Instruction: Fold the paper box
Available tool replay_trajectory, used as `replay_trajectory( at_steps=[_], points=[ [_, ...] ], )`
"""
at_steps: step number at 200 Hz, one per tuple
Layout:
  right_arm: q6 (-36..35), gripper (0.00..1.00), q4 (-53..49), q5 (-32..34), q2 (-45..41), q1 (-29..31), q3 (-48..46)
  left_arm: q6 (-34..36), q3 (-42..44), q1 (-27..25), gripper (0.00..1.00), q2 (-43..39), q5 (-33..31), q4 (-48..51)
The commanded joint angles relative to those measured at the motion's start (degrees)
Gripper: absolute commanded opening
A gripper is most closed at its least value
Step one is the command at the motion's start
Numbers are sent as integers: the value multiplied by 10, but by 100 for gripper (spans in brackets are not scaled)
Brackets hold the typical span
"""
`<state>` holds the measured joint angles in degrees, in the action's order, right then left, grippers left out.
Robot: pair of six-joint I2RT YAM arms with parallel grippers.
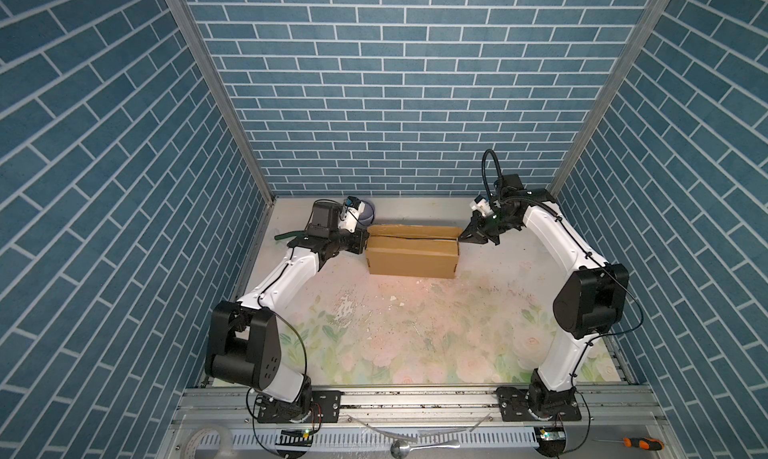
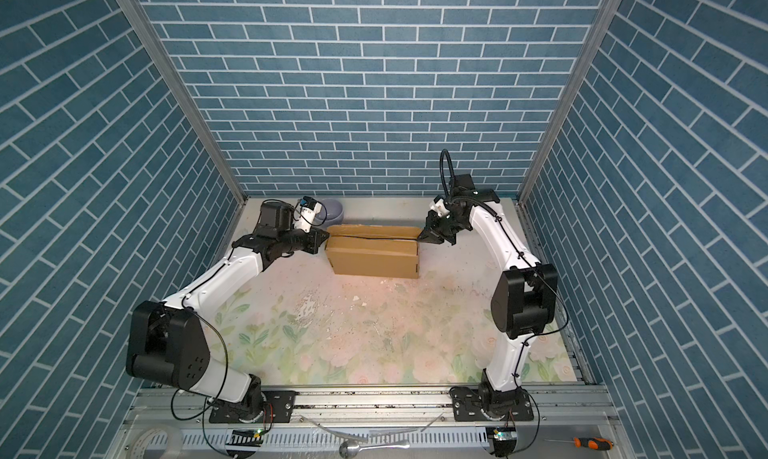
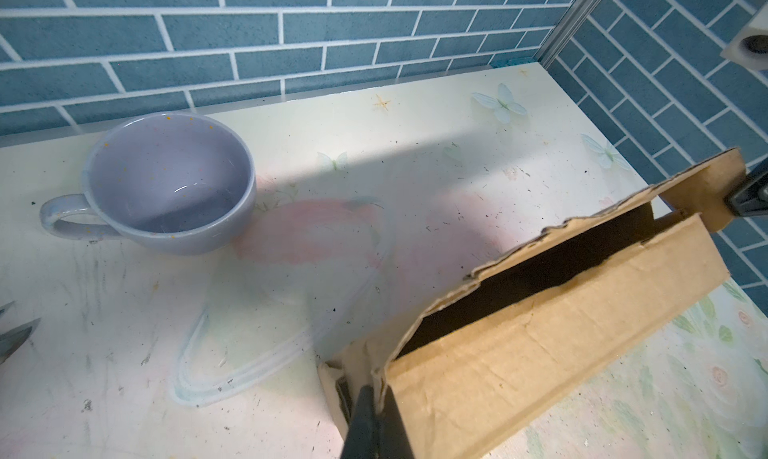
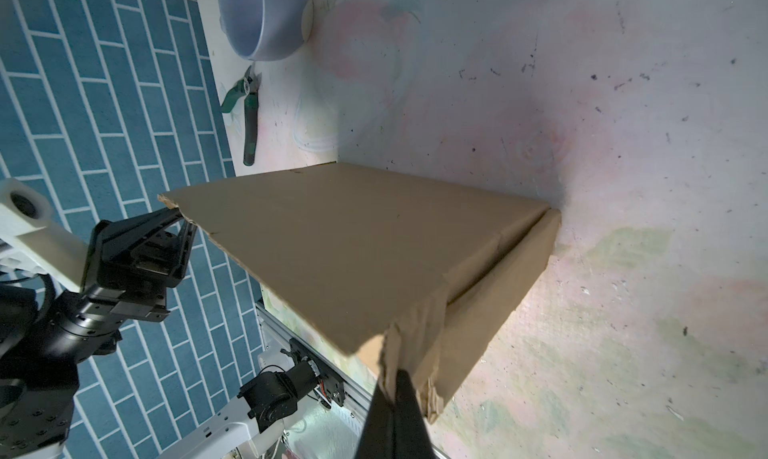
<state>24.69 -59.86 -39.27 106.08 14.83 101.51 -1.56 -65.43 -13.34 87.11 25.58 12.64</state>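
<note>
In a top view the left arm (image 1: 286, 274) hides most of the lilac cup (image 1: 369, 215) at the far left and all but a green handle of the shears (image 1: 286, 235). Through its slit, the paper box (image 3: 540, 353) shows only darkness inside. The tape roll (image 1: 192, 440) at the near left is cut off by the picture's edge

Noted: the paper box (image 1: 411, 259) is plain brown cardboard, black inside its open gap. The cup (image 3: 166, 178) is lilac, with orange specks on the rim. The table (image 1: 415, 332): cream, faded pink roses, green leaves, pale blue butterflies, dark scuffs. The walls (image 1: 395, 82): teal brick pattern, white joints. The shears (image 4: 249, 120): green handles. The screwdriver (image 1: 642, 444): orange and black handle. My left fingers (image 3: 361, 428) and my right fingers (image 4: 407, 432) are black. My left arm (image 1: 286, 276) and right arm (image 1: 548, 236) are white with black joints.
</note>
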Motion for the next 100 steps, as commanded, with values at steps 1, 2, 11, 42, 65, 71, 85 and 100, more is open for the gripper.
replay_trajectory(
  at_steps=[1,2,11,42,65,71,85,100],
  points=[
    [7,0,6,-21,-8,-1,-9,2,4,-8,0,12,8,42],
    [7,0,6,-20,-8,-1,-10,2,4,-8,0,12,8,42],
    [6,0,7,-3,-10,2,-21,2,5,-8,0,11,7,41],
    [-8,0,11,48,-13,8,-63,-1,6,-9,0,15,9,37],
    [-28,3,-8,92,-20,7,-54,1,4,-9,0,16,7,42],
    [-34,8,-17,101,-21,7,-45,2,4,-9,0,16,6,42],
    [-50,16,-40,119,-18,8,-21,2,4,-9,0,16,5,43],
    [-61,23,-56,134,-13,8,-1,0,5,-9,0,18,6,40]
  ],
)
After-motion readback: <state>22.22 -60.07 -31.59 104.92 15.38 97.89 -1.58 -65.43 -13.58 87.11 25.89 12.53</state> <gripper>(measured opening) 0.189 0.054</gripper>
